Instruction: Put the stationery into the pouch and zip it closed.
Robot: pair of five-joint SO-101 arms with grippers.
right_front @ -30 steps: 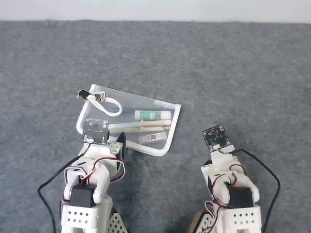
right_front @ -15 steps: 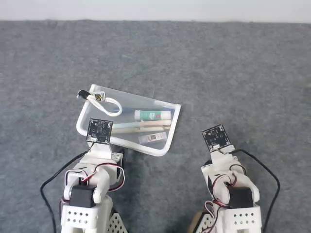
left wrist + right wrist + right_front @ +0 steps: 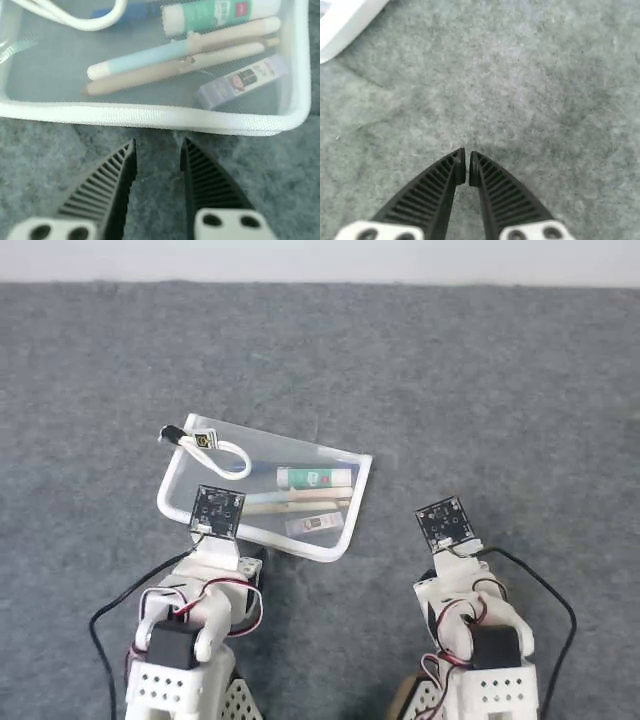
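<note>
Just ahead of the left gripper, black and ribbed along its jaws with pale grey bases, the pouch shows a white woven border around a see-through, fine-mesh face. Through the mesh, farthest from the jaws, there's a glue stick: white, green label, a dab of red. Closer in comes a pale blue and white pen, then a cream pen. Nearest the jaws is a lilac eraser with a small cartoon print. A white cord loops past a blue patch. The right gripper has the same black ribbing, over mottled grey felt.
</note>
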